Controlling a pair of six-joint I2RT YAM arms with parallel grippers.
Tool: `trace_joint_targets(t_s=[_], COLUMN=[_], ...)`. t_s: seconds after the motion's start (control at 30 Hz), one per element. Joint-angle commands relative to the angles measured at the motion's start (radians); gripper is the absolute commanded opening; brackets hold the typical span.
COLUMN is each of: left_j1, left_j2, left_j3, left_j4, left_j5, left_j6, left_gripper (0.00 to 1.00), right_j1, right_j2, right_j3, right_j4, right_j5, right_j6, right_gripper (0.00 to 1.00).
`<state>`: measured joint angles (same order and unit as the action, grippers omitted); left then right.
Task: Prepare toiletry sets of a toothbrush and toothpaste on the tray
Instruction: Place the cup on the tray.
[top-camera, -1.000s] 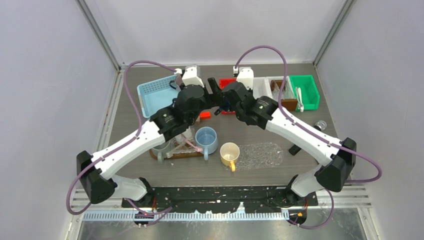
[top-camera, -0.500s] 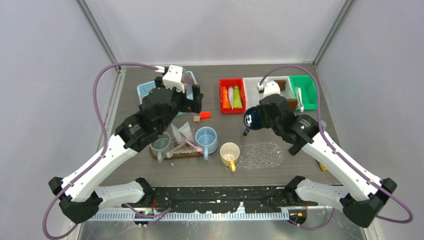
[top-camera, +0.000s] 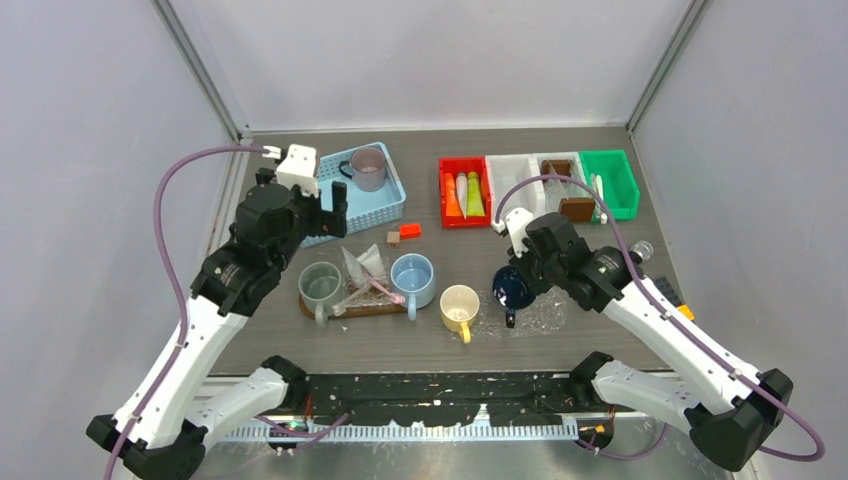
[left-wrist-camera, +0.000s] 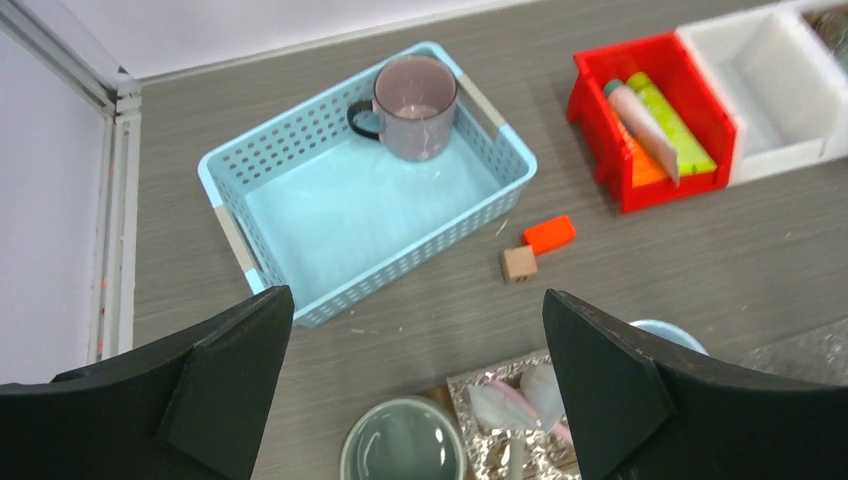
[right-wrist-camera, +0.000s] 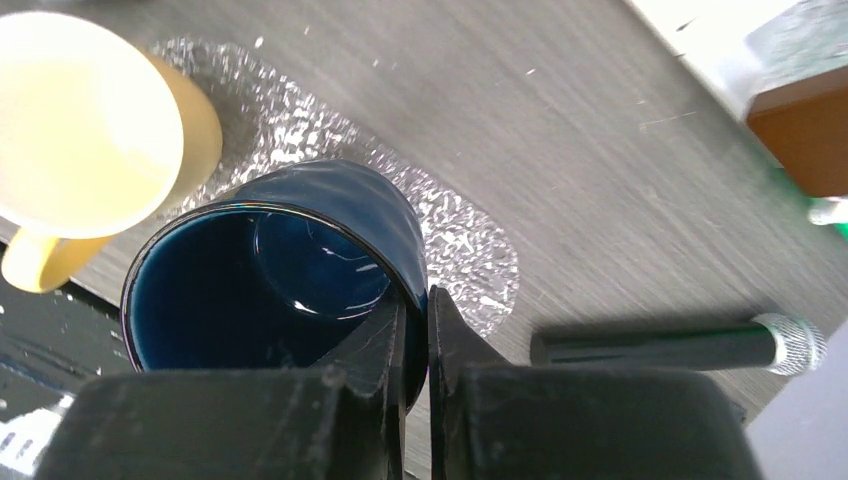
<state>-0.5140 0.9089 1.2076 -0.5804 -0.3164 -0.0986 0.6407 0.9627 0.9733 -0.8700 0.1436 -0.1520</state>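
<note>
My right gripper (top-camera: 518, 276) (right-wrist-camera: 418, 310) is shut on the rim of a navy mug (top-camera: 512, 290) (right-wrist-camera: 260, 280), one finger inside and one outside. The mug is over a clear oval tray (top-camera: 545, 305) (right-wrist-camera: 470, 250), beside a cream-yellow mug (top-camera: 459, 305) (right-wrist-camera: 85, 110). My left gripper (top-camera: 333, 208) (left-wrist-camera: 418, 300) hangs open and empty above the table, near a grey-green mug (top-camera: 320, 283) (left-wrist-camera: 405, 440). That mug stands on a brown tray (top-camera: 350, 308) with a pink toothbrush (top-camera: 385, 290). A light blue mug (top-camera: 412, 278) stands at that tray's right end. Toothpaste tubes (top-camera: 462, 192) (left-wrist-camera: 650, 115) lie in a red bin.
A mauve mug (top-camera: 367, 168) (left-wrist-camera: 415, 105) stands in a light blue basket (top-camera: 310, 225) (left-wrist-camera: 350, 210). A small orange block (top-camera: 410, 231) and a brown block (top-camera: 393, 237) lie loose. White bins and a green bin (top-camera: 620, 185) line the back right. A black cylinder (right-wrist-camera: 650, 345) lies right of the clear tray.
My right arm has carried the navy mug from near the red bin down to the clear tray. My left arm has drawn back to the left, uncovering the basket, and its jaws have opened wide.
</note>
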Motion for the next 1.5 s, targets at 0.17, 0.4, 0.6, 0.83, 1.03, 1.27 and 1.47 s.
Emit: trace_joint_targets(t_s=[0.17, 0.4, 0.6, 0.83, 1.03, 1.27, 1.47], left_j1=[0.022, 0.027, 0.029, 0.031, 0.031, 0.031, 0.031], left_j2=[-0.027, -0.069, -0.095, -0.097, -0.105, -0.104, -0.099], left_j3=[-0.141, -0.193, -0.222, -0.228, -0.24, -0.244, -0.246], left_j4=[0.108, 0.156, 0.188, 0.197, 0.212, 0.22, 0.221], left_j5=[0.013, -0.032, -0.073, -0.078, -0.094, -0.093, -0.092], left_j6=[0.074, 0.093, 0.121, 0.13, 0.138, 0.143, 0.145], left_gripper=[1.0, 1.0, 1.0, 1.0, 1.0, 1.0, 1.0], right_j1=[-0.026, -0.045, -0.056, -0.061, -0.062, -0.061, -0.061], right_j2=[-0.002, 0.032, 0.089, 0.117, 0.127, 0.139, 0.122], right_j3=[-0.146, -0.209, -0.214, -0.221, -0.231, -0.235, -0.246], right_j4=[0.178, 0.265, 0.307, 0.302, 0.3, 0.291, 0.29], right_j5=[-0.18, -0.202, -0.209, -0.209, -0.215, -0.197, -0.194], right_j6=[-0.081, -0.071, -0.082, -0.09, -0.092, -0.095, -0.094], right_gripper=[0.0, 0.0, 0.0, 0.0, 0.0, 0.0, 0.11])
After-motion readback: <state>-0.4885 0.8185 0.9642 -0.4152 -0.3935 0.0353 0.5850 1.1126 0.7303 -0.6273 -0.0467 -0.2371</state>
